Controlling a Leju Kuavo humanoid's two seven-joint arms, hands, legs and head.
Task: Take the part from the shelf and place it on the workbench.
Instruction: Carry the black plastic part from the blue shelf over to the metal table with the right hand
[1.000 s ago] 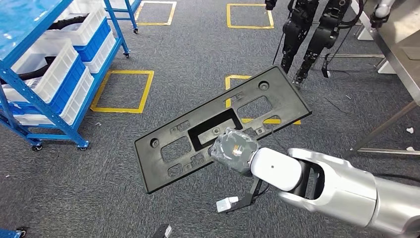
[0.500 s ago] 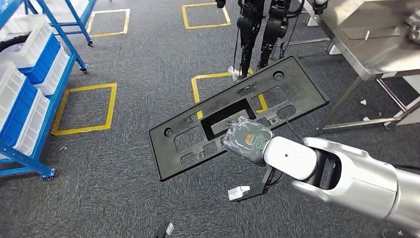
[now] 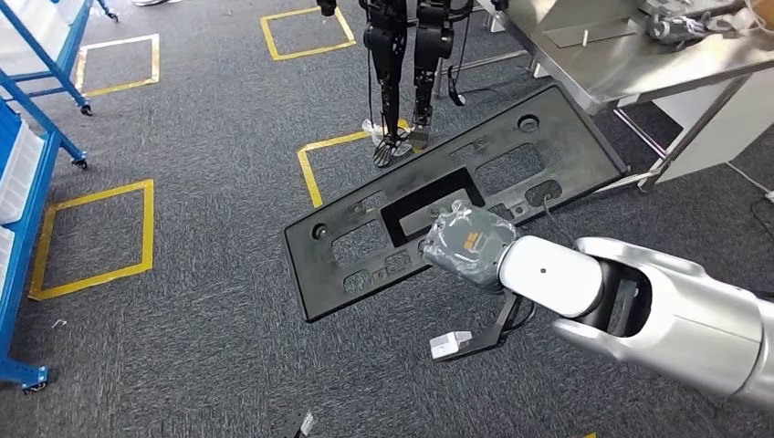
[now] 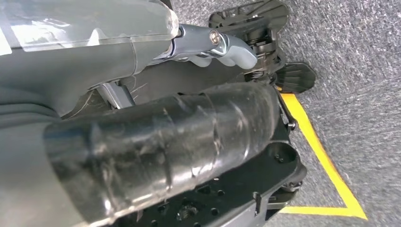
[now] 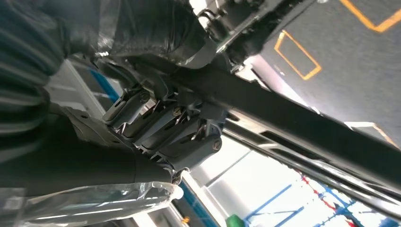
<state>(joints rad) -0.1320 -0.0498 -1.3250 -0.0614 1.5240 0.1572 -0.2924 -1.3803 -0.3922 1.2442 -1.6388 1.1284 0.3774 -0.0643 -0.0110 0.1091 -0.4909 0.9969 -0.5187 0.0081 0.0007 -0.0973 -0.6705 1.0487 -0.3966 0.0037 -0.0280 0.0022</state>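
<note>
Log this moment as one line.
phase: carry | right hand: holds part | left hand: cannot tell | workbench: ahead right, part not yet on it

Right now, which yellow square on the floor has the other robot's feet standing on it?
The middle yellow square, beside the black part: the other robot's feet stand on its far edge. The left square and the far one have nothing on them.

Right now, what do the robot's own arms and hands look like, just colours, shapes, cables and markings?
In the head view the right arm is bulky brushed silver, with a rounded white wrist segment bearing a small dark dot. A black cable ending in a white connector hangs below it. The right hand is dark grey, wrapped in clear film, with an orange marking. The left hand shows a thick, glossy dark thumb and a pale grey finger.
</note>
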